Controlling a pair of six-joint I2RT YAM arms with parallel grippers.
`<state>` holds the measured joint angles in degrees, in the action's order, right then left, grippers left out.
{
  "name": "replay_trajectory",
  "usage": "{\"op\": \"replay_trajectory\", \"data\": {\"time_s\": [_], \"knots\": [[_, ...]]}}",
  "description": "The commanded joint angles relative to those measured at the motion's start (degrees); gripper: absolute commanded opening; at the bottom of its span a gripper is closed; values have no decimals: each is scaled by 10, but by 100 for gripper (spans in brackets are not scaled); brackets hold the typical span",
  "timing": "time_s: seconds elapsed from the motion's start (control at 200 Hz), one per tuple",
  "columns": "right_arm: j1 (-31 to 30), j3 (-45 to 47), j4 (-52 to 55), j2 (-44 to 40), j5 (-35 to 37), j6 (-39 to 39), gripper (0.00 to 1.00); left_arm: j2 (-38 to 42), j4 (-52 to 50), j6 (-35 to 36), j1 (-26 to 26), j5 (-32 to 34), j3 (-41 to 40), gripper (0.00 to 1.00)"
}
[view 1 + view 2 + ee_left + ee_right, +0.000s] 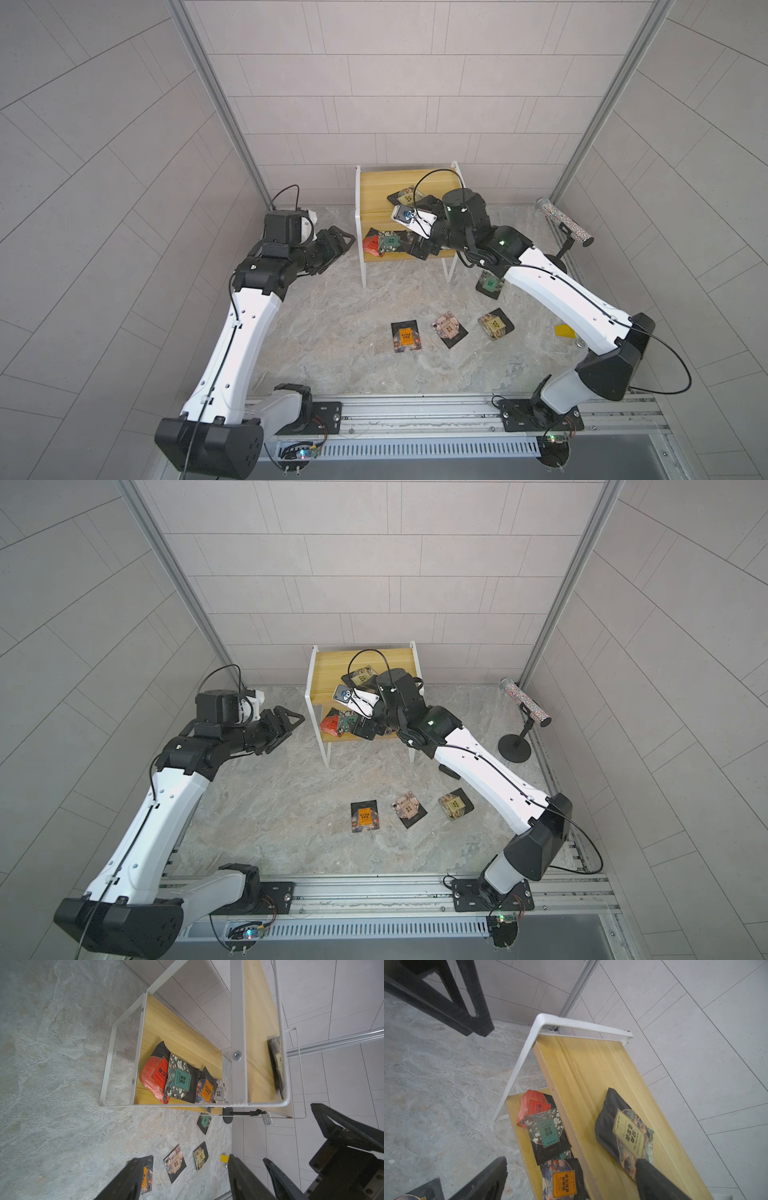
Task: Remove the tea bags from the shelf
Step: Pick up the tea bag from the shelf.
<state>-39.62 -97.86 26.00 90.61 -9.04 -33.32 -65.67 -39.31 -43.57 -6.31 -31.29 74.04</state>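
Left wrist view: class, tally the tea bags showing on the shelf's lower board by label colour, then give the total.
Red-label bag: 1
Teal-label bag: 1
Orange-label bag: 1
White-label bag: 1
Total: 4 showing in this view

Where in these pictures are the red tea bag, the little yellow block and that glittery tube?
red tea bag (154, 1073): left wrist view, on its red printed face.
yellow block (564, 330): in a top view, on its upper face.
glittery tube (534, 709): in a top view, on its sparkly barrel.
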Motion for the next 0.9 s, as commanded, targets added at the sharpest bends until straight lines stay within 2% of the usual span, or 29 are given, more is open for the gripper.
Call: {"op": "replay_trajectory", "data": {"time_s": [0.0,0.3,0.525,0.896], "knots": [[4,-32,10,23,2,-21,99,5,8,1,-3,1,3,72],[12,-85,15,86,14,-17,98,6,8,3,-3,11,-9,72],[12,-77,23,88,17,-11,82,9,9,6,-2,18,-17,71],[10,-40,34,48,20,-6,65,7,23,-4,-2,13,-31,71]]}}
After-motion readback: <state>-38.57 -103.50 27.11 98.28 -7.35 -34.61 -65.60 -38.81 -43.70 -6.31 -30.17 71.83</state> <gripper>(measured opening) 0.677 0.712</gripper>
